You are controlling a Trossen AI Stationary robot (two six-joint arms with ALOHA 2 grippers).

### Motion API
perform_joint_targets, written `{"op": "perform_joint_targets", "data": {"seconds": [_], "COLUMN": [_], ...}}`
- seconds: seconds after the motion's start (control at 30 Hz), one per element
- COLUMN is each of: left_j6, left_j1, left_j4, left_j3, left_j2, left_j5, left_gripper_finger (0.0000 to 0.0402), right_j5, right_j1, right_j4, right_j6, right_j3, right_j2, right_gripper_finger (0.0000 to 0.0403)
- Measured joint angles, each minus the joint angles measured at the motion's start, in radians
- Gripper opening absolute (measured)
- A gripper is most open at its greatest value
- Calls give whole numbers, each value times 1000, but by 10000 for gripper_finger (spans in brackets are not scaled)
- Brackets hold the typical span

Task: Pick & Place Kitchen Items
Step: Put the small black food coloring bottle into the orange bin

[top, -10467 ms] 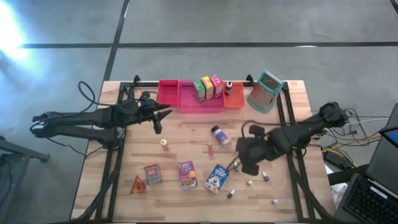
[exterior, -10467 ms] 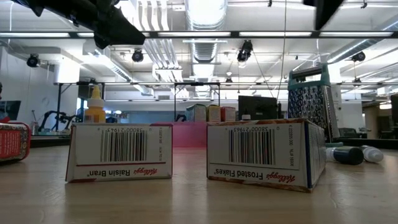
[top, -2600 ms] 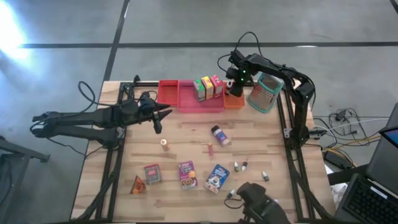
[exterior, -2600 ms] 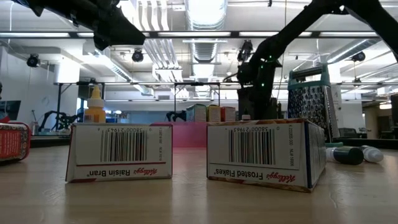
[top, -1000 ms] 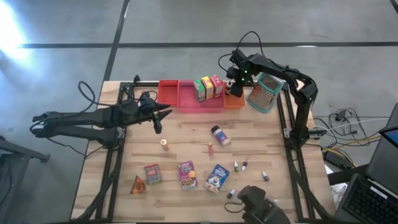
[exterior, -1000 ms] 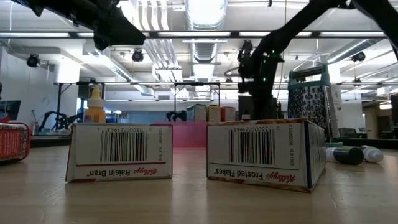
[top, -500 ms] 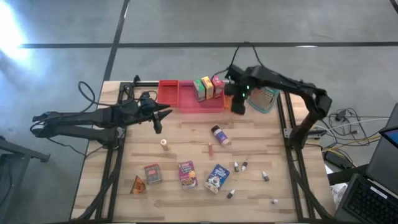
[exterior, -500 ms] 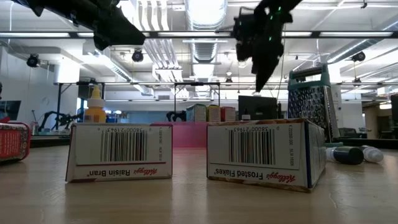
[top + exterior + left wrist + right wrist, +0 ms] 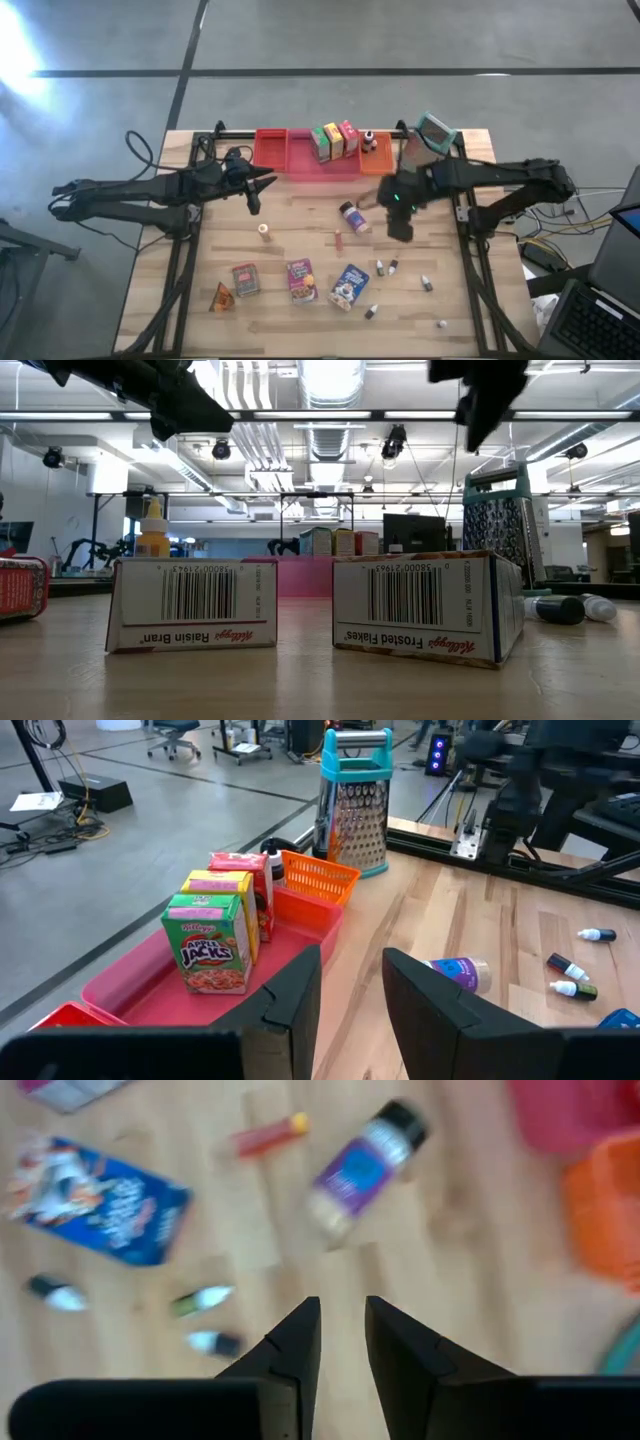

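Note:
Kitchen items lie loose on the wooden table: a purple-label jar (image 9: 352, 216), a red box (image 9: 245, 279), a purple box (image 9: 301, 280), a blue box (image 9: 349, 285), an orange wedge (image 9: 221, 297) and several tiny bottles (image 9: 387, 267). Green, yellow and red boxes (image 9: 334, 140) stand in the pink tray (image 9: 345, 166); a dark-capped bottle (image 9: 369, 141) stands in the orange bin (image 9: 378, 160). My right gripper (image 9: 400, 225) hangs above the table, just right of the jar (image 9: 365, 1168), slightly open and holding nothing. My left gripper (image 9: 258, 190) waits at the left, slightly open (image 9: 350, 965).
A teal-framed grater (image 9: 432, 140) stands at the far right beside the orange bin. A red tray (image 9: 270, 148) lies left of the pink one. A small yellow-capped bottle (image 9: 264, 230) and a red stick (image 9: 339, 240) lie mid-table. Bare wood stretches along the left side.
My right gripper has left the orange bin at the far edge, risen, and swung toward the table's near edge and a little right, ending above the table's middle beside the jar. The dark-capped bottle now shows standing in the orange bin.

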Motion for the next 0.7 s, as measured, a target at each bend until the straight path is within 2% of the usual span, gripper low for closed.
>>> {"op": "perform_joint_targets", "data": {"seconds": [0.17,0.5,0.7], "left_j6": [0,0,0], "left_j1": [0,0,0], "left_j4": [0,0,0], "left_j3": [0,0,0], "left_j2": [0,0,0], "left_j5": [0,0,0], "left_gripper_finger": [116,116,116], "right_j5": [23,25,56], "right_j1": [186,583,781], "right_j4": [0,-8,-13], "right_j6": [228,800,1121], "right_j3": [-61,-84,-94], "right_j2": [-50,-31,17], "right_gripper_finger": [81,59,76]}}
